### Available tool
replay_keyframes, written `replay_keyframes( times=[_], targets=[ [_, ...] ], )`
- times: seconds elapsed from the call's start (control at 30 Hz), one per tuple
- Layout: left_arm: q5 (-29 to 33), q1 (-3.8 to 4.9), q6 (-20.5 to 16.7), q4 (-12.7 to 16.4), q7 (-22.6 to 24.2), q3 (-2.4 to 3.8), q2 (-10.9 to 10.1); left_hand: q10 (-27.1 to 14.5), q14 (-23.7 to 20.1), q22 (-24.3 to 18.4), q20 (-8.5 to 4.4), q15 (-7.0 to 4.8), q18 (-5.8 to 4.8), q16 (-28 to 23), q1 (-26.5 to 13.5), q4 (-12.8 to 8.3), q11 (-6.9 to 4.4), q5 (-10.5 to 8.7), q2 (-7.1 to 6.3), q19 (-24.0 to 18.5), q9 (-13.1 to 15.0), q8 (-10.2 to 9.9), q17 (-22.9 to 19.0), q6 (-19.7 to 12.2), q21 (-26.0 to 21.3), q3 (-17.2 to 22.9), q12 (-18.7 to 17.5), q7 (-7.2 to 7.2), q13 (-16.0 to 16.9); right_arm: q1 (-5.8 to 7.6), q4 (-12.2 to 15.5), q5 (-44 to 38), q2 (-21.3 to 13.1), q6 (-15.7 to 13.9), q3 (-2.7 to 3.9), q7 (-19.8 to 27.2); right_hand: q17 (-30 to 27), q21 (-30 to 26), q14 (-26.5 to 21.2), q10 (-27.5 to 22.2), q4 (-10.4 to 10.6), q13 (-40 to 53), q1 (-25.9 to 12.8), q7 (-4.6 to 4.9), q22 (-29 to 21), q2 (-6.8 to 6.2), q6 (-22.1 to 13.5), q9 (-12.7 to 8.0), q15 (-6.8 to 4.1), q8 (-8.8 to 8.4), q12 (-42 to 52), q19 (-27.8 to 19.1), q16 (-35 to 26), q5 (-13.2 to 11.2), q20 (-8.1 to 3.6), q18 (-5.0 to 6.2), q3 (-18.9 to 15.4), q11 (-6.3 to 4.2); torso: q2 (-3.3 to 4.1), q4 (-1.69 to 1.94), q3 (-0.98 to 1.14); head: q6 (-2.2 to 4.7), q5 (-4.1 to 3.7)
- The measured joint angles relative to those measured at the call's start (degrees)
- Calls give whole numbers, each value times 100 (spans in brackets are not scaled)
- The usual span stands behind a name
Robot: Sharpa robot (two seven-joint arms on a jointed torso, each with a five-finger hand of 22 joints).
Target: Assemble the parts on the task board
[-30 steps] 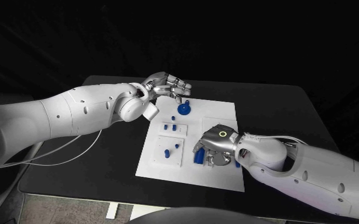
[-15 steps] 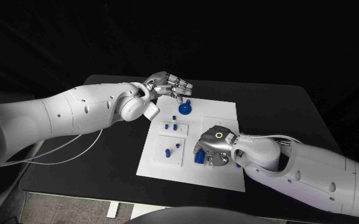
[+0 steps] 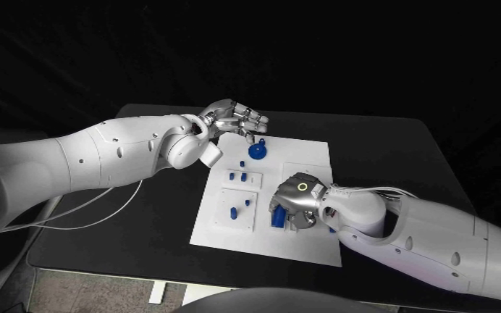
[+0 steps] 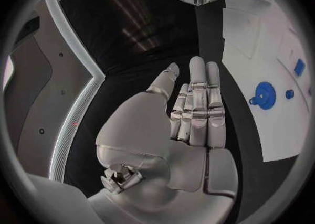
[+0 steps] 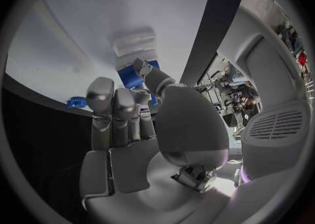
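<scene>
**Right hand over a blue part low on the board, left hand idle at the far edge**

Nearest me, low and right of centre in the head view, my right hand [image 3: 297, 202] sits over the near end of the board [image 3: 308, 244]. From above its back hides the fingertips; I see only a blue part [image 3: 278, 216] poking out at its left. The right wrist view fills that in: the blue part [image 5: 134, 75] lies on the white plate beyond the thumb and fingertips, so I judge this hand is over the piece, not gripping it.

Further up the board, mid-frame, several small blue pegs [image 3: 243, 177] stand in their recesses, and beyond them a round blue disc [image 3: 257, 152] lies flat.

Farthest, in the upper middle, my left hand [image 3: 236, 119] hovers past the board's far corner, holding nothing. The left wrist view shows its fingers [image 4: 197, 106] straight and together, palm empty, the disc [image 4: 264, 95] off to the side. I read that as parked clear of the work.
</scene>
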Motion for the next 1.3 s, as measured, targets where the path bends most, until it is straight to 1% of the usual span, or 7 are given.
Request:
replay_keyframes(
  times=[0.17, 0.2, 0.4, 0.5, 0.83, 0.93, 1.3],
  targets=[
    [0, 1, 9, 1, -4, 0, -3, 0, 0, 10, 0, 0, 0, 0, 0, 0, 0, 0, 0, 0, 0, 0, 0, 0, 0, 0, 0, 0, 0, 1, -53, -44, 32, -34, -16, -7, 0, 0, 0, -1, 9, -59, 0, 20, -1, 0, 158, -3, 0, -14, 23, 0, 0, -100, 0, -1, 73, 1, -1, 0, 0, -11, -2],
    [0, 1, 12, 1, -4, 0, -3, 0, 0, 10, 0, 0, 0, 0, 0, 0, 0, 0, 0, 0, 0, 0, 0, 0, 0, 0, 0, 0, 0, 2, -63, -53, 40, -45, -18, -7, 0, 0, 0, -20, 17, -68, 0, 29, -1, 0, 192, -2, 0, -18, 23, 0, 0, -102, 0, 0, 81, 20, -2, 0, 0, -12, -2],
    [0, 3, 25, 3, -7, 0, -4, 0, 0, 9, 0, 0, 0, 0, 0, 0, 0, 0, 0, 0, 0, 0, 0, 0, 0, 0, 0, 0, 0, 3, -102, -86, 68, -92, -40, -5, -4, 0, 0, -21, 16, -98, 0, 56, -1, 0, 240, 7, 0, -25, 23, 0, 0, -125, 0, 0, 110, 21, -3, -1, 0, -16, -2],
    [0, 3, 30, 4, -8, 0, -5, 0, 0, 9, 0, 0, 0, 0, 0, 0, 0, 0, 0, 0, 0, 0, 0, 0, 0, 0, 0, 0, 0, 3, -127, -98, 84, -116, -51, 0, -4, 0, 0, -20, 10, -111, 0, 41, -1, 0, 257, 7, 0, -30, 44, 0, 0, -125, 0, 0, 152, 20, -3, -1, 0, -21, -2],
    [0, 5, 47, 6, -14, 0, -6, 0, 0, 9, 0, 0, 0, 0, 0, 0, 0, 0, 0, 0, 0, 0, 0, 0, 0, 0, 0, 0, 0, 7, -193, -115, 114, -189, -99, 17, -15, 0, 0, -41, 25, -149, -23, 58, -1, -23, 283, 3, 0, -50, 44, 0, 0, -125, 0, 0, 166, 41, -5, -4, 0, -31, 3],
    [0, 6, 52, 6, -15, -1, -3, 0, 0, 8, 0, 0, 0, 0, 0, 0, 0, 0, 0, 0, 0, 0, 0, 0, 0, 0, 0, 0, 0, 8, -213, -116, 124, -212, -108, 28, -15, 0, 0, -66, 14, -170, -23, 61, -1, -23, 348, 2, 0, -58, 44, 0, 0, -125, 0, 0, 204, 23, -7, -4, 0, -22, 3],
    [0, 6, 61, 0, -17, -1, 2, 0, 0, 8, 0, 0, 0, 0, 0, 0, 0, 0, 0, 0, 0, 0, 0, 0, 0, 0, 0, 0, 0, 7, -237, -116, 97, -354, -128, 85, -4, 58, 21, -103, 23, -370, -73, 51, -2, -35, 581, 1, 21, -37, 64, 1, 24, -148, 41, 0, 291, 61, -8, -4, -2, 7, 13]
  ],
)
